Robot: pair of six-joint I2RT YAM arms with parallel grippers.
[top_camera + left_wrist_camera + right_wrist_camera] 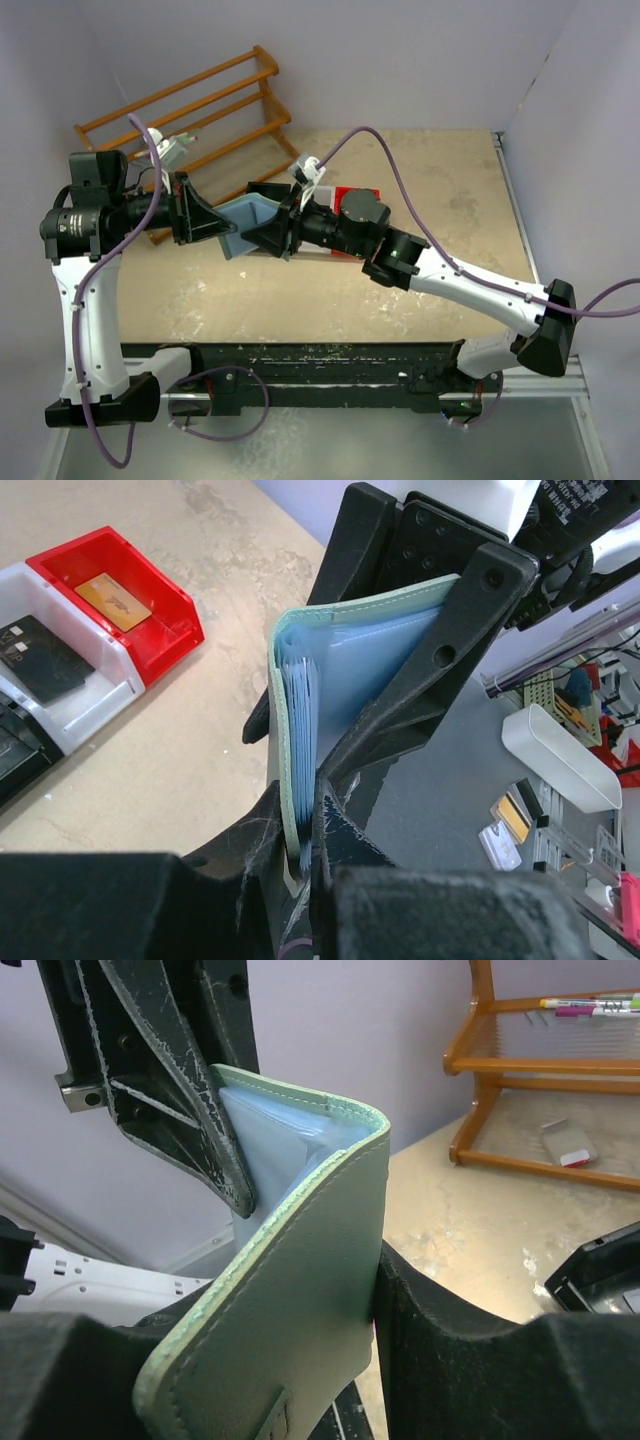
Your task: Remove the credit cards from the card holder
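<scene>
Grey-green holder hangs above the table's middle, spread in a V between both arms. Left pincer clenches its left cover. Right pincer straddles the right cover, grip unclear. No card shows inside. Further right, red bin holds an orange card and white bin a black card.

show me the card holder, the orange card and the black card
card holder (290, 1300), right wrist view, outer cover
orange card (112, 601), left wrist view, card's middle
black card (42, 660), left wrist view, card's middle
</scene>
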